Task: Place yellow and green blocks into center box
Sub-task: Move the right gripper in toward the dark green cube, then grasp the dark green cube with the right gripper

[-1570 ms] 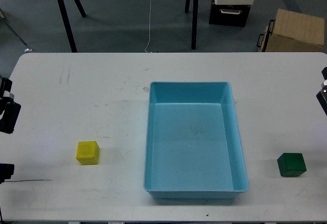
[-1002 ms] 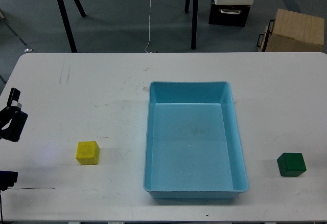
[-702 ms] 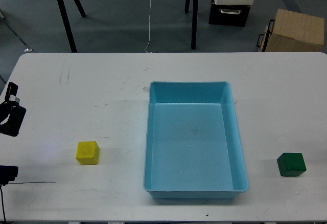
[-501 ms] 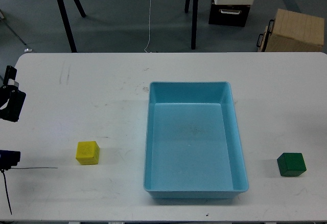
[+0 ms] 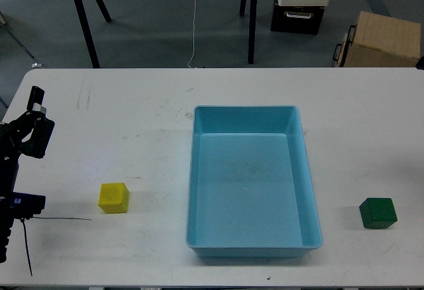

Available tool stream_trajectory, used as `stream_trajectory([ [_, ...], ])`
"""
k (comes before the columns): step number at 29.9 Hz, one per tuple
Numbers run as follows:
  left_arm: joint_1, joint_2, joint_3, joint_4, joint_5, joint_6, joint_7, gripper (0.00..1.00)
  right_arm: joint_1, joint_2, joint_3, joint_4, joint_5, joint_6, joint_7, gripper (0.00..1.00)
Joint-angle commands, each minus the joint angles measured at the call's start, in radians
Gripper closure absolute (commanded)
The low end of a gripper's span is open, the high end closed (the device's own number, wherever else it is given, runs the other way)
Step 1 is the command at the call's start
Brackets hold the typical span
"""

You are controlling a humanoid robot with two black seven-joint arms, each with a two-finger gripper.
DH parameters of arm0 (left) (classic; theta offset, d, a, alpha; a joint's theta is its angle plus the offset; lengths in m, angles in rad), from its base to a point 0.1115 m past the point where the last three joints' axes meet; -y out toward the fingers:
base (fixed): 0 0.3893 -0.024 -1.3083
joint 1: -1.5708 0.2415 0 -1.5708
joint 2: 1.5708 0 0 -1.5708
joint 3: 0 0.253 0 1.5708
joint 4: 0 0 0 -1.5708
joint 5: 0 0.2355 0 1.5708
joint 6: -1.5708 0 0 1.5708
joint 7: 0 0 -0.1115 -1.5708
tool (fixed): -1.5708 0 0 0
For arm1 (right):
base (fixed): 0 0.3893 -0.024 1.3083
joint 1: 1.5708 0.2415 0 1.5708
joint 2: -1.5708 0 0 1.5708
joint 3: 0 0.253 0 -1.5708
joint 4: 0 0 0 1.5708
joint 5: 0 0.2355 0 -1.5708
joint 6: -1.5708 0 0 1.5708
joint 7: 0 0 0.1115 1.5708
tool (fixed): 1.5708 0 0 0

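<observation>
Standing at the left edge of the white surface (image 5: 132, 118), the left claw (image 5: 33, 114) hovers well apart from the yellow block (image 5: 113, 197), which rests on the surface nearer the front edge. The claw appears small and dark; whether its fingers are spread or closed cannot be told. The right claw is not in view.

Task items:
- Yellow block: on the surface, left of the center box (image 5: 252, 247), clear of its wall.
- Green block (image 5: 378, 212): on the surface, right of the center box, near the right edge of the view.
- Center box: light-blue tray in the middle of the surface. It holds nothing; only its bare bottom shows inside.

Neither block has been placed, so the task appears to be at its start, with the left arm likely heading for the yellow block.

Likely faults from this position:
- A descent off-centre over the yellow block could let one finger strike its top or nudge it sideways, since the cube is small and free to slide.
- A carry held too low could catch the rolled rim and shift the tray.
- A thin dark cable (image 5: 59, 219) trails across the surface beside the left arm, close to the yellow block; it could drag against the cube during the approach.
</observation>
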Motion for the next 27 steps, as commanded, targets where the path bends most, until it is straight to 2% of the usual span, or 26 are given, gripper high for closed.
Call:
stream_trajectory([
  [1,-0.003,-0.003,0.000,0.003,0.001,0.000,0.000,0.00,0.005,0.046,-0.126,0.014,-0.058,0.027,-0.025,0.00],
  [7,-0.003,-0.003,0.000,0.003,0.001,0.000,-0.002,0.00,0.008,0.086,-0.238,0.056,-0.152,0.027,-0.059,0.00],
  [14,-0.008,-0.010,0.009,0.011,0.002,0.000,0.000,0.00,0.008,0.092,-0.272,0.093,-0.169,0.027,-0.068,0.00],
  [18,-0.011,-0.013,0.020,0.021,0.002,0.000,0.000,0.00,0.009,0.100,-0.313,0.102,-0.172,0.027,-0.095,0.00],
  [27,-0.022,-0.014,0.021,0.043,0.002,0.000,0.004,0.00,0.009,0.185,-0.387,0.087,-0.175,0.027,-0.097,0.00],
])
